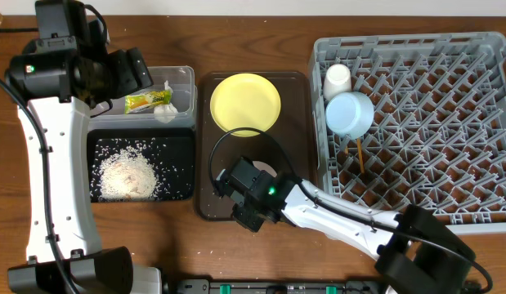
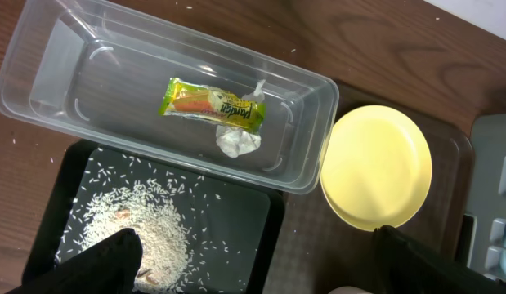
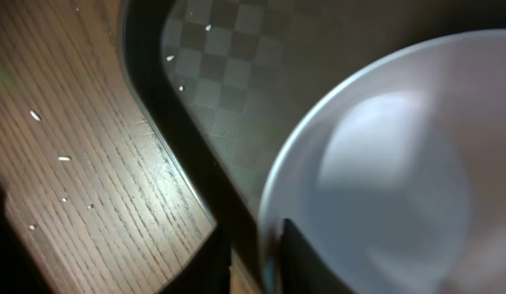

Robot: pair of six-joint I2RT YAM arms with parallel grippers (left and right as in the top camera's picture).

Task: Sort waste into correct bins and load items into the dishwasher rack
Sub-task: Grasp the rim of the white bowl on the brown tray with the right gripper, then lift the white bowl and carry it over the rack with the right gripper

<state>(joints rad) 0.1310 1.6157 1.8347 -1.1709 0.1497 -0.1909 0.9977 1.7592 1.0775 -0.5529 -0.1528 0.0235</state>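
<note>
On the wood-grain table [image 1: 236,41], right tool [image 3: 254,265] pinches the white bowl [image 3: 400,163] rim, left tool [image 2: 254,245] spread wide.

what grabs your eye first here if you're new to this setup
The large grey dishwasher rack fills the right side, with a white cup and light blue bowl at its left edge. Next come the yellow plate on the brown tray in the middle and the rice heap in the black tray on the left.
</note>
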